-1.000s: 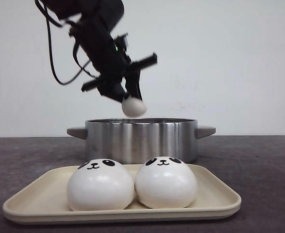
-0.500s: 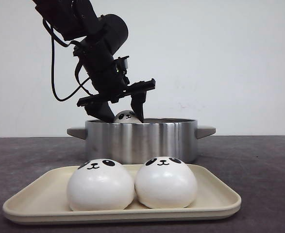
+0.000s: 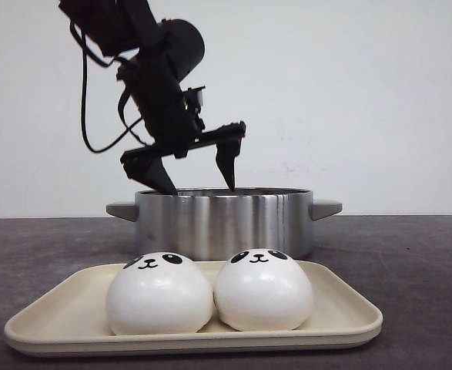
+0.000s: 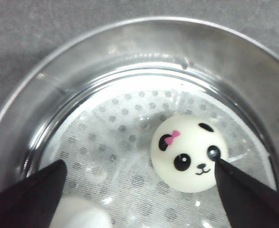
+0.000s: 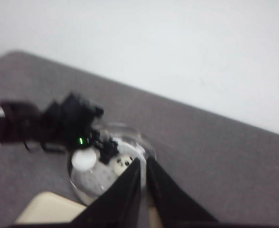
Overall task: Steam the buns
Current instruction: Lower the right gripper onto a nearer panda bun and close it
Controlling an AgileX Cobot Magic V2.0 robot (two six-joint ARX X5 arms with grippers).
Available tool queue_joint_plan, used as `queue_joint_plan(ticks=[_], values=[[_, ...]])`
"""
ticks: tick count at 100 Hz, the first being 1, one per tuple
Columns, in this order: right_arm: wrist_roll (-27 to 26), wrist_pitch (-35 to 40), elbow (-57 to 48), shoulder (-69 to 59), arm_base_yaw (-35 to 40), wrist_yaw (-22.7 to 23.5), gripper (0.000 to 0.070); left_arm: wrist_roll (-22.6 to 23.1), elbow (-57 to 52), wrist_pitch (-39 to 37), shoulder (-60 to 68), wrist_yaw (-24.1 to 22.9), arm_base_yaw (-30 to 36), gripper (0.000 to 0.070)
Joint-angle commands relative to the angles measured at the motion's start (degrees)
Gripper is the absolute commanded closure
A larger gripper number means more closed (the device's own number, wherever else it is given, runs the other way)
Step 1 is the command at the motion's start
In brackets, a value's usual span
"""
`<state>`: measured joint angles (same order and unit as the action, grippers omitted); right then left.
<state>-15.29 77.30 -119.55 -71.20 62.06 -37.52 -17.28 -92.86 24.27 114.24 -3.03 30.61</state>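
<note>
Since half a second ago we see the left gripper [image 3: 196, 179] rise a little above the pot [image 3: 224, 222], and the bun that showed between its fingers at the rim has dropped out of the front view. The jaws stand wide apart with nothing between them, fingertips just over the pot's rim.

In the left wrist view we see that bun [image 4: 189, 151] sitting face-up on the perforated steamer insert [image 4: 115, 142] inside the pot, pink bow by one ear; one black fingertip [image 4: 246, 192] touches or nearly touches its side, we cannot tell which. A second white bun [image 4: 77, 214] peeks in at the frame edge beside the other finger, only partly visible.

On the front view two more buns, left one [image 3: 159, 293] and right one [image 3: 262, 289], sit side by side and touching on the beige tray [image 3: 349, 316], faces up, in front of the pot. Tray and pot rest on the dark grey table [image 3: 418, 254].

The right gripper [image 5: 143, 183] shows only in its own blurry wrist view, fingers nearly together with a thin gap, holding nothing, hanging well apart from the pot and looking down at it and the left arm [image 5: 58, 123].
</note>
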Motion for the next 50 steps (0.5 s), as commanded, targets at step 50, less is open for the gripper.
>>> queue_joint_plan(ticks=[50], values=[[-10.8,-17.8,44.6,-1.1,-9.0,29.0,0.0687,4.8,-2.1,13.1,-33.1,-0.2,0.9,0.0104]])
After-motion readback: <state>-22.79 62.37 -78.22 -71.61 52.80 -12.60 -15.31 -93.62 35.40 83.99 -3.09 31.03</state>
